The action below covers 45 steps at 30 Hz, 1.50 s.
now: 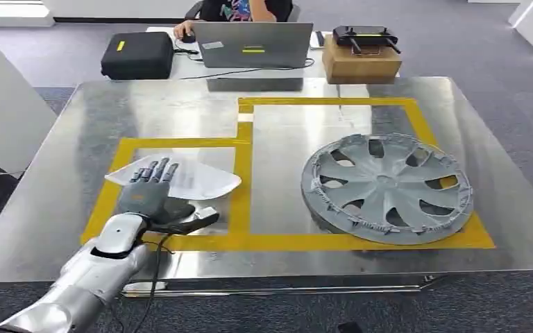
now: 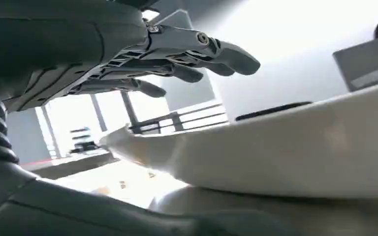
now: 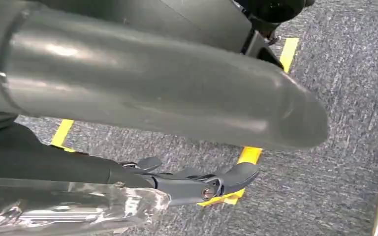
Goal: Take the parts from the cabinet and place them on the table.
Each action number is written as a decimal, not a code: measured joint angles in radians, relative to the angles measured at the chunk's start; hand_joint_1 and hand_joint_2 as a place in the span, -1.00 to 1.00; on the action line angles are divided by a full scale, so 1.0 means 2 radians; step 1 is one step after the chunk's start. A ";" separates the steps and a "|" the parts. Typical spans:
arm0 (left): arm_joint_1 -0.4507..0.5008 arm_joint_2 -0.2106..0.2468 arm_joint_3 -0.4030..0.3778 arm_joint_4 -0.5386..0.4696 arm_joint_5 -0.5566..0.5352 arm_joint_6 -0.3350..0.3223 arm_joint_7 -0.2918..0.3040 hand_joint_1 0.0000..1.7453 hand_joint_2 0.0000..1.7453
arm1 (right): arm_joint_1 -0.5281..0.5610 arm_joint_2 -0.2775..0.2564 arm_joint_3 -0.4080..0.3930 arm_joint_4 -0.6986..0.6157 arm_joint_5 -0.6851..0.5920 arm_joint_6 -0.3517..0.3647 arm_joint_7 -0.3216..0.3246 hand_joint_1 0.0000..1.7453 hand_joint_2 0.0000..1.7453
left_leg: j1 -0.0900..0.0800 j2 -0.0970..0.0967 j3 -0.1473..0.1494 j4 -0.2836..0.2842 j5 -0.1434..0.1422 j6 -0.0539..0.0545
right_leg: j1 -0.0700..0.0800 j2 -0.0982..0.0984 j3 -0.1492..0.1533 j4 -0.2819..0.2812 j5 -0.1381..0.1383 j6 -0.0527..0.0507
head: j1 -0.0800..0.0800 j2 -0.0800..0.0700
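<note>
We saw left hand (image 1: 147,196) flat, fingers spread, holding nothing, resting over white part (image 1: 180,179) inside left taped box on metal table (image 1: 62,187). Right hand (image 3: 197,183) hung over carpet, grip unclear. Grey hubcap (image 1: 386,187) lay in right box.

steel table (image 1: 69,201): grey hubcap (image 1: 386,187), white part (image 1: 180,177), yellow tape (image 1: 241,173).

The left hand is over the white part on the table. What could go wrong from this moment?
1. The left hand has its fingers spread above the white part and its thumb beside the near edge. Drawing back may drag the part onto the yellow tape.
2. The wheel cover already overlaps the tape on its right side, so a knock could push it out of its box.
3. Clear plastic film lies by the right hand and may catch its fingers.
</note>
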 joint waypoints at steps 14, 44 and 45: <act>0.147 -0.039 -0.012 -0.263 0.115 -0.053 -0.126 -1.00 -1.00 | 0.011 0.000 -0.025 0.000 -0.043 -0.015 -0.008 -1.00 -1.00 | 0.003 -0.006 -0.005 0.023 -0.026 -0.024 | -0.006 0.000 0.015 -0.036 0.030 -0.015 | -0.001 0.000; 0.321 -0.014 0.042 -0.447 0.333 0.023 -0.256 -1.00 -1.00 | 0.017 0.003 -0.064 -0.002 -0.062 -0.025 -0.004 -1.00 -1.00 | -0.009 -0.009 -0.030 0.002 0.039 -0.014 | 0.006 0.001 0.089 -0.067 -0.013 -0.017 | -0.001 0.000; 0.323 -0.014 0.049 -0.448 0.339 0.025 -0.262 -1.00 -1.00 | 0.018 0.003 -0.064 -0.002 -0.061 -0.025 -0.004 -1.00 -1.00 | -0.006 -0.013 -0.032 0.005 0.032 -0.016 | 0.002 -0.001 0.085 -0.069 -0.006 -0.023 | 0.000 0.000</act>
